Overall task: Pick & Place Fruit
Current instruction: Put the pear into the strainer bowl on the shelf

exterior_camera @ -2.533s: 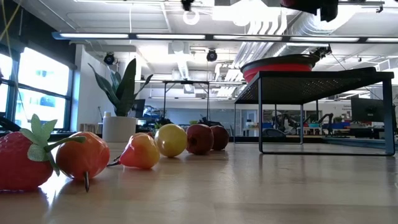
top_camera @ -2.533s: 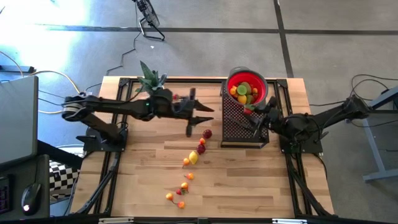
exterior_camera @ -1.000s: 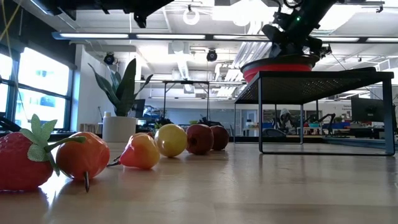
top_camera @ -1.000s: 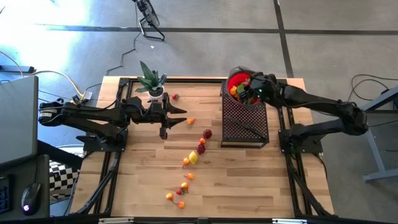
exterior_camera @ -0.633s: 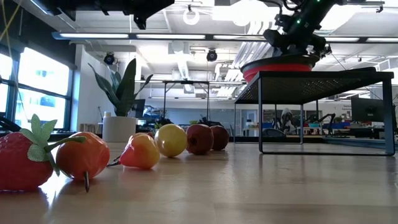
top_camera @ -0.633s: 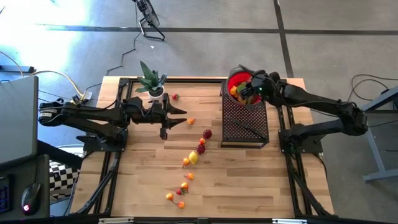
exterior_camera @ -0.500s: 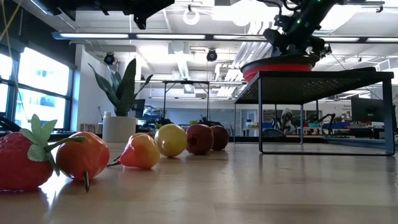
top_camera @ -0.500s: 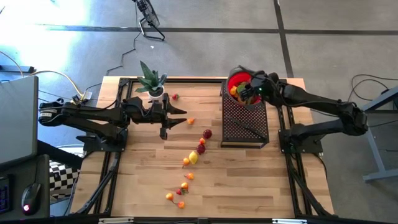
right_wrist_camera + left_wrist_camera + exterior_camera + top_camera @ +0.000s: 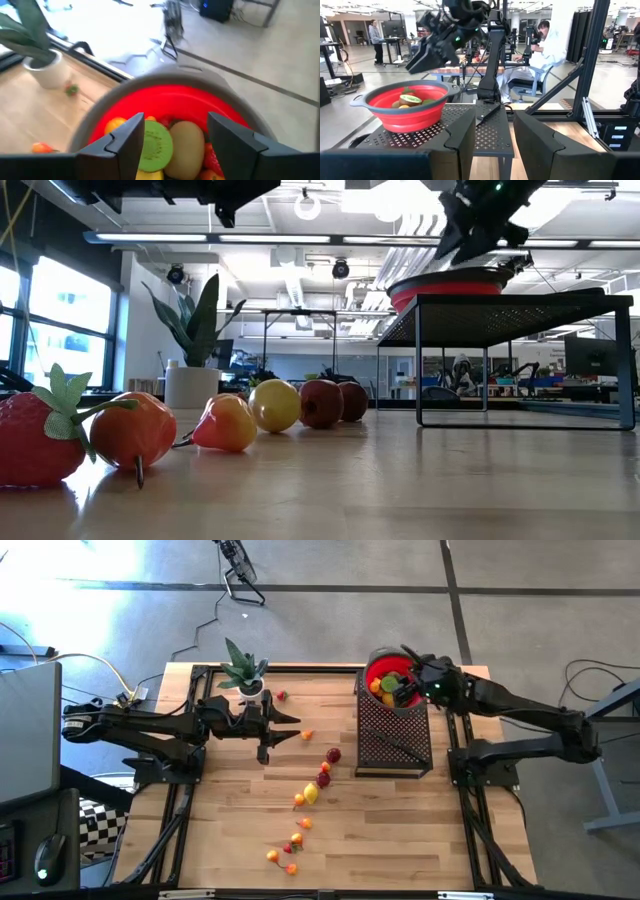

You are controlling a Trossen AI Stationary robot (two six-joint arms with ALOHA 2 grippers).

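Though fingers spread, right gripper [image 9: 403, 688] over bowl rim [image 9: 425, 683].

My right gripper [image 9: 404, 686] covers part of the red bowl [image 9: 378, 668], so some fruit [image 9: 386, 687] inside stays hidden from above. In the low view the strawberry [image 9: 35, 442] is cut by the picture's edge — the bowl's contents cannot be seen there.

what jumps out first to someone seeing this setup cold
The red bowl full of fruit on the black mesh stand at the table's far right, with the right tool open just above it. Next, a diagonal trail of small fruits runs across the wooden table.
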